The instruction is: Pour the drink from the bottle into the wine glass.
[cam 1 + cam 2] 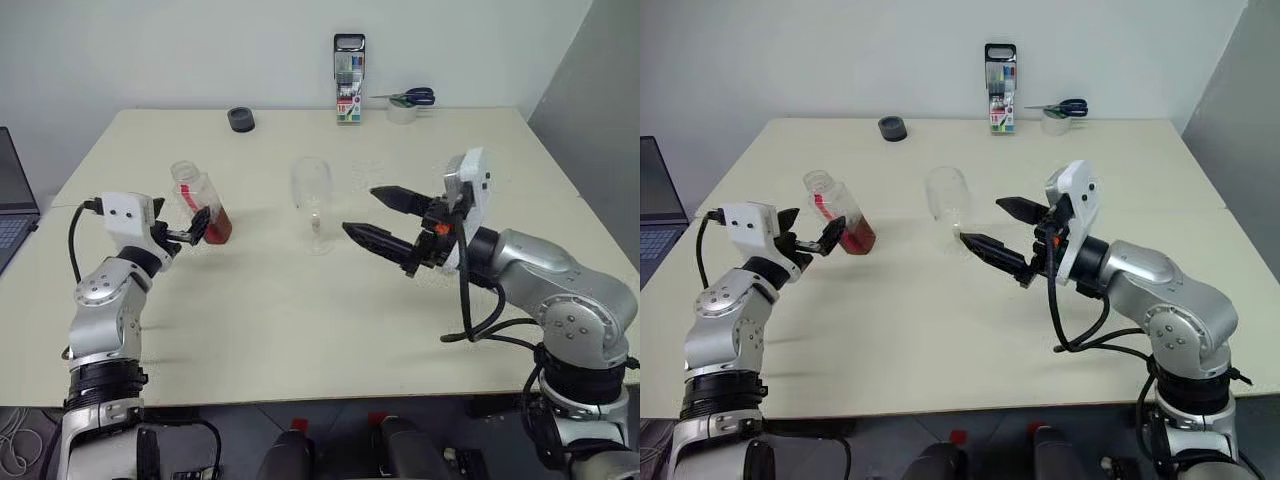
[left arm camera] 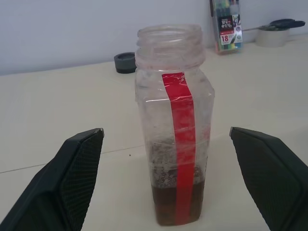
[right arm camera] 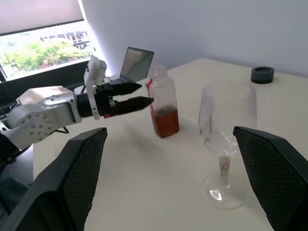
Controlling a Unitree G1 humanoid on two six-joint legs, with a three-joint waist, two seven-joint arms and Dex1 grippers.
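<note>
Marker pack (image 2: 227, 23) label reads "18"; bottle (image 2: 174, 125) strip blank red.

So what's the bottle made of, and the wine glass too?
The bottle looks like thin clear plastic: its walls are wrinkly and dented, with a screw-thread neck and a shiny red strip down one side. The wine glass is see-through and smooth with bright glints, so it is probably glass, though clear hard plastic could look the same.

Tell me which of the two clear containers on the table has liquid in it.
The plastic bottle with the red strip, between the left hand's open fingers, holds amber-brown drink at its bottom. The wine glass in front of the right hand looks empty.
</note>
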